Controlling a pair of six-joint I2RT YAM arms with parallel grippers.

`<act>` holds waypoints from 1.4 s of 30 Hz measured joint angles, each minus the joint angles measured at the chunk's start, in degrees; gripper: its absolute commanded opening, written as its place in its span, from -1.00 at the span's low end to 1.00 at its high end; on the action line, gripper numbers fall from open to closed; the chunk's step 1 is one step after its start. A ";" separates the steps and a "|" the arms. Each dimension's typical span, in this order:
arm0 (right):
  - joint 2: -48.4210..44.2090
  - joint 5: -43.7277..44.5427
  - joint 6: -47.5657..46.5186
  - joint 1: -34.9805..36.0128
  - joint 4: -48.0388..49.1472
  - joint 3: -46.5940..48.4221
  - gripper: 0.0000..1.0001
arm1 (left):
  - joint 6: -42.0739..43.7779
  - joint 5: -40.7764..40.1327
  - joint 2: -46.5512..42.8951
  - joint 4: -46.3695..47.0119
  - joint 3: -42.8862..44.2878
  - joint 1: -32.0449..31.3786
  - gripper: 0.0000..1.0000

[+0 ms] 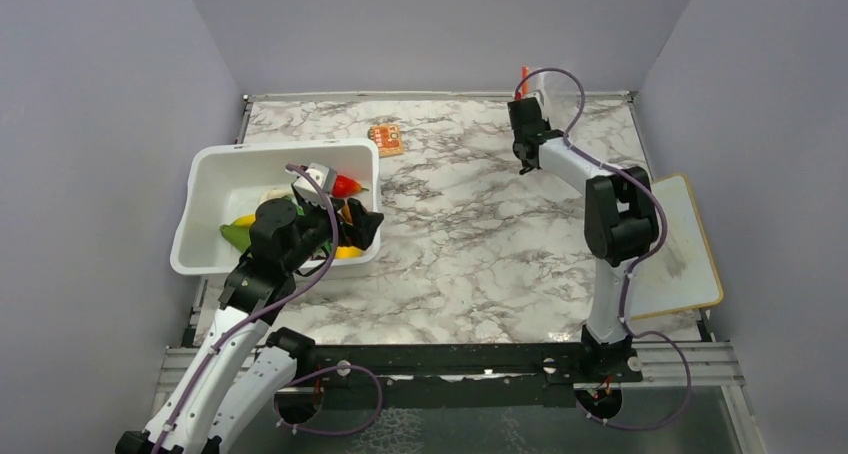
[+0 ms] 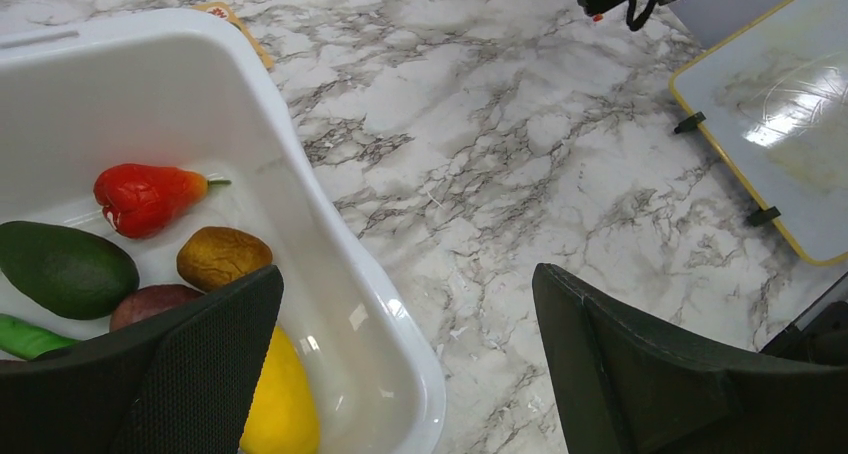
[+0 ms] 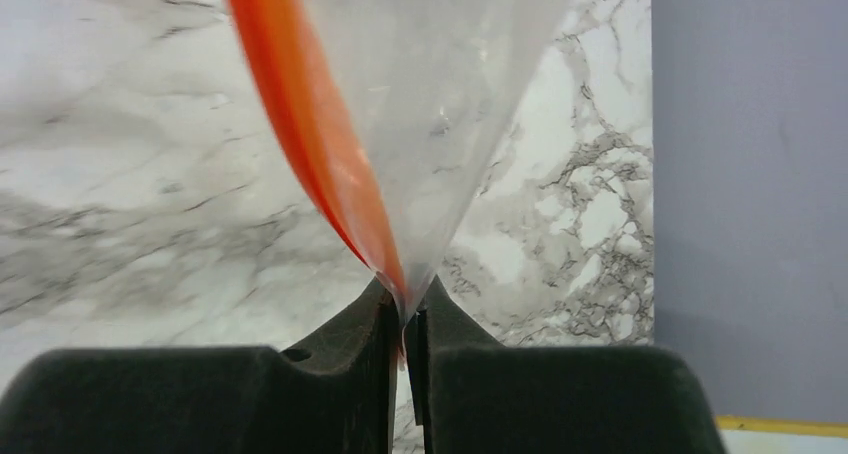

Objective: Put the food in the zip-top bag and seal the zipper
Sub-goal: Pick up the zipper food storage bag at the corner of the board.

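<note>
The zip-top bag (image 3: pixel 450 94) hangs clear and floppy at the far right of the table, with its orange-red zipper (image 3: pixel 310 114) running down into my right gripper (image 3: pixel 405 309). That gripper (image 1: pixel 527 99) is shut on the bag's corner. The food lies in the white tub: a red pepper-like piece (image 2: pixel 145 196), a dark green avocado shape (image 2: pixel 65 269), a brown-orange lump (image 2: pixel 222 256), a yellow piece (image 2: pixel 280 404), a purplish one (image 2: pixel 150 302) and a green chilli tip (image 2: pixel 25 336). My left gripper (image 2: pixel 405 274) is open above the tub's near right corner, empty.
The white tub (image 1: pixel 200 214) stands at the left of the marble table. A small orange patterned piece (image 1: pixel 386 137) lies behind it. A yellow-edged board (image 1: pixel 680 244) rests at the right edge. Grey walls close in the left, back and right sides.
</note>
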 measured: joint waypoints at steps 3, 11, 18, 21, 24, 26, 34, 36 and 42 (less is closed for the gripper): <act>-4.55 -2.82 2.75 1.86 -2.43 -0.83 -0.88 | -0.02 -0.44 0.11 0.00 -0.04 0.00 0.97; -19.71 -13.77 11.17 7.58 -7.56 -8.09 -0.90 | -2.38 0.39 2.38 0.24 0.76 0.00 0.87; -39.36 -35.36 18.56 11.56 -4.55 -24.87 -0.93 | -7.65 7.02 5.84 1.46 5.77 0.00 0.69; -45.90 -44.63 21.16 12.26 -2.73 -30.60 -0.94 | -11.15 9.94 7.30 3.54 6.12 0.00 0.59; -50.95 -52.30 23.45 12.76 0.42 -35.39 -0.94 | -14.67 12.81 10.12 5.03 6.14 0.00 0.53; -54.49 -57.18 24.94 13.03 2.14 -38.62 -0.94 | -16.96 14.88 12.70 6.23 6.14 0.00 0.51; -58.07 -72.81 27.45 14.49 8.48 -43.15 -0.94 | -26.32 18.75 20.11 12.76 6.99 -2.49 0.42; -58.07 -74.82 27.47 15.04 9.07 -43.50 -0.93 | -27.23 18.73 21.86 13.86 8.66 -4.02 0.41; -58.01 -80.28 26.93 16.79 11.04 -43.82 -0.92 | -29.00 18.75 29.35 18.32 12.63 -8.15 0.37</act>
